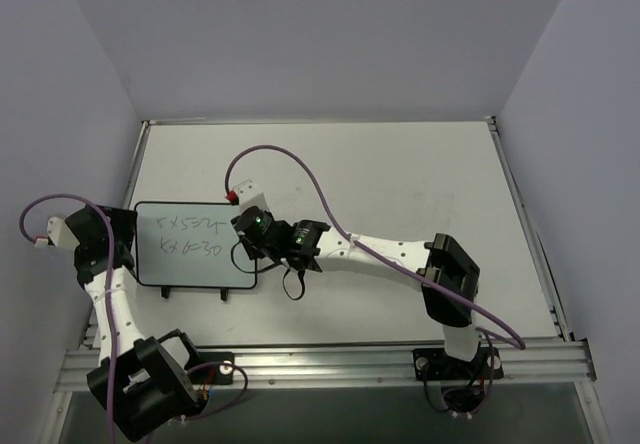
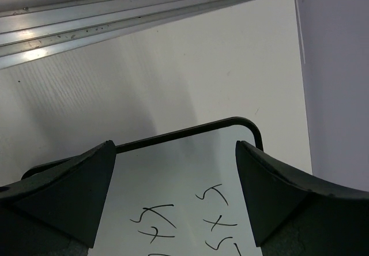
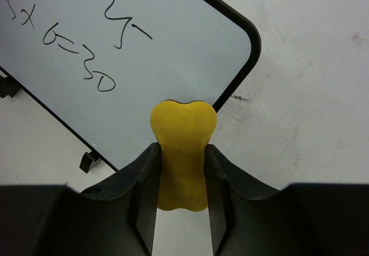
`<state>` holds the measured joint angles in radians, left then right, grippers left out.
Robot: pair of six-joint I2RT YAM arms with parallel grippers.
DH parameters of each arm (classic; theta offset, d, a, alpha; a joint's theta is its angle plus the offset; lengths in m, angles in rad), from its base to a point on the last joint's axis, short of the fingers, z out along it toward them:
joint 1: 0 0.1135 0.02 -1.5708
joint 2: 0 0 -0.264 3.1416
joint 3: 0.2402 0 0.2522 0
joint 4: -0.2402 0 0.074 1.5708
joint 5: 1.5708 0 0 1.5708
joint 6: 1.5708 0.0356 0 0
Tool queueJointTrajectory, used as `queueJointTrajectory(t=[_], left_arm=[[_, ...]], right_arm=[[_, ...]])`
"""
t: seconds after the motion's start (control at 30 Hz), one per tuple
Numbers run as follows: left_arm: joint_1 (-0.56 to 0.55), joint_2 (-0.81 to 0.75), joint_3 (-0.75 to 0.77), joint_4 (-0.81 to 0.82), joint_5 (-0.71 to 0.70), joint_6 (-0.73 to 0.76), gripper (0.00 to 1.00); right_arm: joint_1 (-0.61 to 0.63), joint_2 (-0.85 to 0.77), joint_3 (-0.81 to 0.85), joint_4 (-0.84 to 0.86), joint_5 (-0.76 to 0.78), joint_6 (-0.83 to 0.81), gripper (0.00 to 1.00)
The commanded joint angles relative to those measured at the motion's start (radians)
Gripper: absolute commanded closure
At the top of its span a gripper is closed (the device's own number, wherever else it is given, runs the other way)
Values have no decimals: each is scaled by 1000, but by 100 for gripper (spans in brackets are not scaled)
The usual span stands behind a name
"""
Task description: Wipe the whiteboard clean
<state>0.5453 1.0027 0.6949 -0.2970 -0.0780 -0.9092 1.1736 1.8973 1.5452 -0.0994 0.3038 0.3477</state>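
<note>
The whiteboard (image 1: 190, 247) lies flat on the left of the table, with black handwriting on it and small black feet on its near edge. It also shows in the left wrist view (image 2: 184, 178) and the right wrist view (image 3: 144, 42). My left gripper (image 1: 125, 241) is open, with its fingers spread over the board's left end (image 2: 174, 147). My right gripper (image 1: 250, 228) is shut on a small yellow block (image 3: 183, 146). The block's tip sits at the board's right edge, near a rounded corner. The block is hidden in the top view.
The white table (image 1: 400, 184) has raised edges at the left, right and back. An aluminium rail (image 1: 330, 364) runs along the near edge. A purple cable (image 1: 300, 164) arcs above the right arm. Grey walls stand close on both sides.
</note>
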Motion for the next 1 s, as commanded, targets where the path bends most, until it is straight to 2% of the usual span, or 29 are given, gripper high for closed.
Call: queueJointTrajectory(t=[0.0, 0.4, 0.57, 0.97], left_arm=[[10, -12, -53, 136, -11, -72, 6], [77, 48, -97, 220, 15, -100, 6], [77, 114, -101, 242, 55, -112, 6], [77, 154, -176, 318, 149, -117, 5]], right_arm=[[20, 23, 29, 53, 20, -50, 95], [96, 132, 55, 73, 121, -104, 96], [118, 154, 72, 73, 159, -113, 96], [118, 192, 81, 84, 230, -122, 97]])
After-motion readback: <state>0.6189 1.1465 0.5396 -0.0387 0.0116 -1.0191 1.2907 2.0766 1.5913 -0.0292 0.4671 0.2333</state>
